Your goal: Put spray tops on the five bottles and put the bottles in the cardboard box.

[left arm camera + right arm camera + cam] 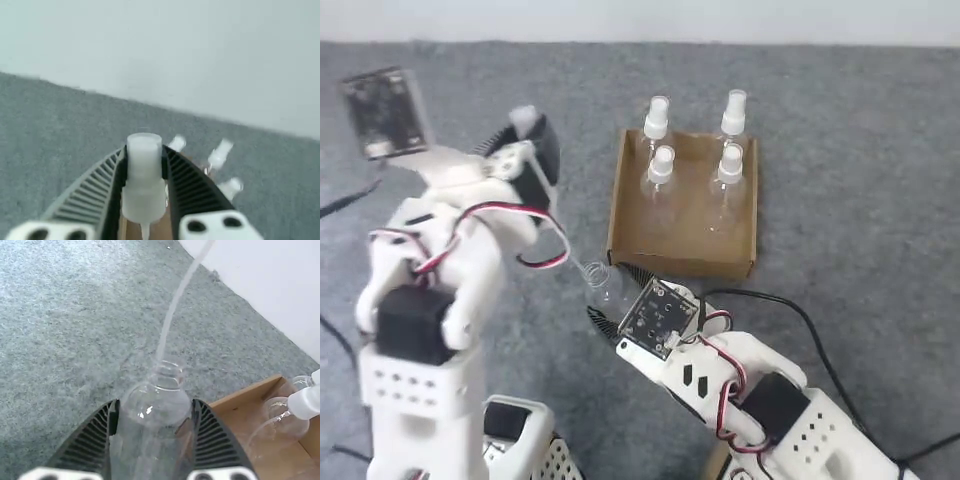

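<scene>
The counter [860, 120] is covered with grey carpet, and a white wall [200, 50] stands behind it. I see the cardboard box [682, 262] with four capped bottles [660, 185] standing inside. The right gripper [155, 407] has its fingers [87, 440] clamped on the fifth bottle [150, 435], just in front of the box. The left gripper [144, 152] is raised, fingers clamped on a spray top [144, 185], whose thin tube [175, 305] reaches the bottle's open neck.

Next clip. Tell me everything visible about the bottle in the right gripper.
The bottle is clear plastic, seemingly empty, with an open threaded neck, uncapped. The right gripper clamps its body between black ribbed fingers, just off the cardboard box's near corner. A thin white tube reaches its mouth.
</scene>
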`<state>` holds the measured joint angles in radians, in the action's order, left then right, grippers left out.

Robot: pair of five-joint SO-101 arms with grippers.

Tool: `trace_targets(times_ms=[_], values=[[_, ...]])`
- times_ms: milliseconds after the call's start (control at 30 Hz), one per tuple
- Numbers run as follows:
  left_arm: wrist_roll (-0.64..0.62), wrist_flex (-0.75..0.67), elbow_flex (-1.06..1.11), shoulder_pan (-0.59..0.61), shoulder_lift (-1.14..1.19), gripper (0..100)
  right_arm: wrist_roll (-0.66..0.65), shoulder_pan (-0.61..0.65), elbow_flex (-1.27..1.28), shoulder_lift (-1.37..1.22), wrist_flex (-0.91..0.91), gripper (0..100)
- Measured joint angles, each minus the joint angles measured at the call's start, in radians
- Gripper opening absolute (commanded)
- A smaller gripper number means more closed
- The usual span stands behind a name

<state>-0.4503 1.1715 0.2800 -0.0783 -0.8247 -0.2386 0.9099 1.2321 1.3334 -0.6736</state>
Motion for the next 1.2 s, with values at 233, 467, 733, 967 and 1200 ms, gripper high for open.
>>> trace_targets(times_ms=[233,467,733,967,1200], values=[[-0.003,0.000,0.141,-0.064,0.000,1,0.000,0.000,0.000,0.000,0.000,0.6],[-0.005,0.035,0.189,-0.074,0.000,1,0.000,0.000,0.000,0.000,-0.026,0.6],[0.049,0.092,0.198,-0.078,0.000,1,0.026,-0.061,0.038,-0.002,0.086,0.6],[0.052,0.091,0.213,-0.135,0.000,1,0.121,-0.089,0.035,-0.160,0.261,0.6],[0.075,0.055,0.305,-0.201,0.002,1,0.130,-0.118,0.038,-0.282,0.334,0.6]])
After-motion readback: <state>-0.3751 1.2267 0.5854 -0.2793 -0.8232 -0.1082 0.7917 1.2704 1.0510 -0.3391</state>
